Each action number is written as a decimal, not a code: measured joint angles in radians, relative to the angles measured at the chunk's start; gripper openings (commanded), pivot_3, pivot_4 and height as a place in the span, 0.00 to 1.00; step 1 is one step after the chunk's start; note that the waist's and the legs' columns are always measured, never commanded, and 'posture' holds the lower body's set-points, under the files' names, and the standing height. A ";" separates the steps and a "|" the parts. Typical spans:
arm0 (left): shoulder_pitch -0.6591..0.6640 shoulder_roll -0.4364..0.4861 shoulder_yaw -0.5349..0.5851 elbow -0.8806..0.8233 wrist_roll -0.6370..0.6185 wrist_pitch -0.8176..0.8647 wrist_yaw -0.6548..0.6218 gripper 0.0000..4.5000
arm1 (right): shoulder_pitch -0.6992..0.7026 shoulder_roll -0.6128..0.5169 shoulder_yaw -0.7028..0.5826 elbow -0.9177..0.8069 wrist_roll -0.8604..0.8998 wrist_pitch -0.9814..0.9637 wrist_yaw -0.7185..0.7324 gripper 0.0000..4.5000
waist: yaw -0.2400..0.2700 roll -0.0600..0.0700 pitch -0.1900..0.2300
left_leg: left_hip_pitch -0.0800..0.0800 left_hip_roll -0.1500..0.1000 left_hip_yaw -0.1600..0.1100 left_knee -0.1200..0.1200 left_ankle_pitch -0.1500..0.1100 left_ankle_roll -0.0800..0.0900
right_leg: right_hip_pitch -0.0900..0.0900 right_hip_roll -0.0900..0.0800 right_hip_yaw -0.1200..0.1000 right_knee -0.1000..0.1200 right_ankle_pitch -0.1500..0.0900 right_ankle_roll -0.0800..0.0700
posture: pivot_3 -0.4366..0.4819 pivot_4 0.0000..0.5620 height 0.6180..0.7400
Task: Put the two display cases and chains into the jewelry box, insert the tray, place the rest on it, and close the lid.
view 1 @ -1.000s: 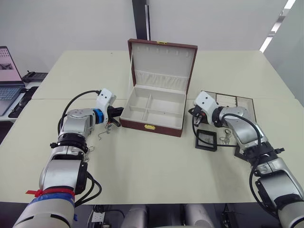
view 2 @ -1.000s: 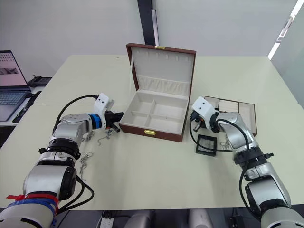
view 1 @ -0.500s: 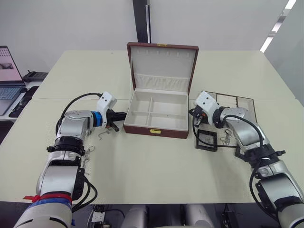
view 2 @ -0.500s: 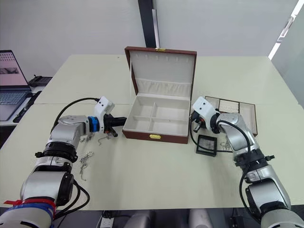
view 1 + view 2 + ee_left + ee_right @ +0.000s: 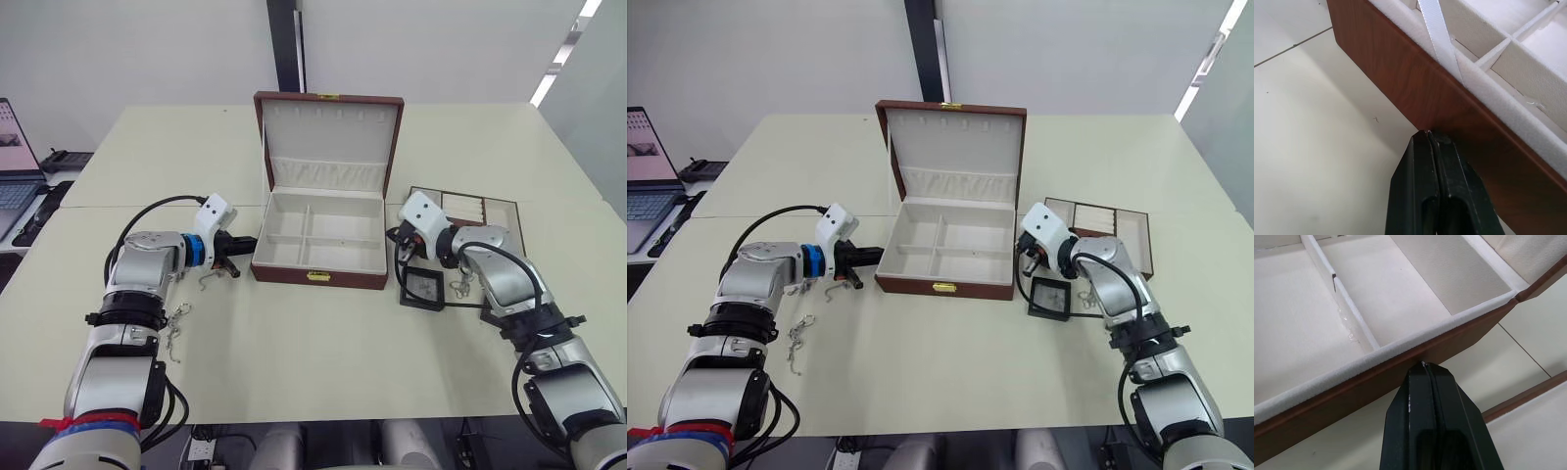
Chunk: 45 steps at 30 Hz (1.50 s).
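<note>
Left eye view: one open jewelry box (image 5: pixel 315 257), one display case (image 5: pixel 423 289), one tray (image 5: pixel 495 217).

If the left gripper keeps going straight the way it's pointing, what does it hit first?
The left gripper, fingers shut, points at the jewelry box. Its tips look to be at or touching the box's dark red-brown outer side wall, so that wall comes first; going on would likely push the box.

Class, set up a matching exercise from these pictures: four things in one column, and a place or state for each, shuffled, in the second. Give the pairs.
Things
1. jewelry box
2. display case
3. tray
4. left claw

Places or states
A. shut, tips against the box's outer wall
B. lid raised, compartments bare
C. flat on the table near the right claw
D. on the table to the box's right, behind the case

Pairs: 1-B, 2-C, 3-D, 4-A
</note>
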 measured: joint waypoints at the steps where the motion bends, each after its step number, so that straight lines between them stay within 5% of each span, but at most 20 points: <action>1: 0.004 0.002 0.002 -0.007 0.000 0.005 0.000 0.00 | -0.001 0.002 0.000 0.001 -0.001 -0.001 0.000 0.00 | -0.002 0.000 0.000 | 0.000 0.000 0.000 0.000 0.000 0.000 | 0.000 0.000 0.000 0.000 0.000 0.000 | 0.48 0.27 1.00; 16: 0.086 0.024 0.034 -0.134 -0.020 0.093 -0.003 0.00 | -0.009 0.036 0.001 0.006 -0.030 -0.003 0.014 0.00 | -0.016 0.000 0.000 | 0.000 0.001 0.000 0.000 0.000 0.000 | -0.003 0.000 0.001 0.005 0.000 0.000 | 0.48 0.27 1.00; 45: 0.086 0.025 0.048 -0.115 -0.056 0.047 0.027 0.00 | -0.012 -0.009 -0.009 -0.021 -0.024 0.006 0.017 0.00 | -0.013 0.000 0.000 | 0.000 0.000 -0.001 0.001 0.000 0.000 | -0.003 -0.001 0.002 0.006 0.000 0.000 | 0.48 0.27 1.00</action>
